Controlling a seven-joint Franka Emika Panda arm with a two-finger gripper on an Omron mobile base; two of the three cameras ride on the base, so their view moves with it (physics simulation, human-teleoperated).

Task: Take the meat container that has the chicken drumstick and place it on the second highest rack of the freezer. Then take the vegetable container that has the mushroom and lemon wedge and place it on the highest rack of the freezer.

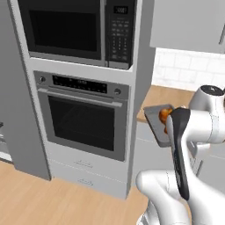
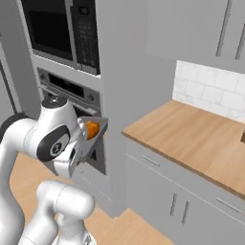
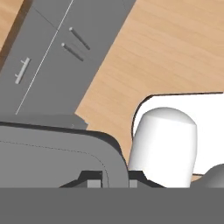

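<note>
The oven column (image 1: 83, 118) with its microwave (image 1: 74, 28) stands ahead of us, and the wooden worktop (image 2: 191, 136) runs off to its right. We carry the meat container (image 1: 154, 121) in the air off the worktop's left end, tilted steeply. The gripper (image 3: 109, 179) is clenched on its rim. The chicken drumstick (image 2: 91, 128) sits inside. To do this carry well, we judge we should level the tray so the drumstick stays put.
</note>
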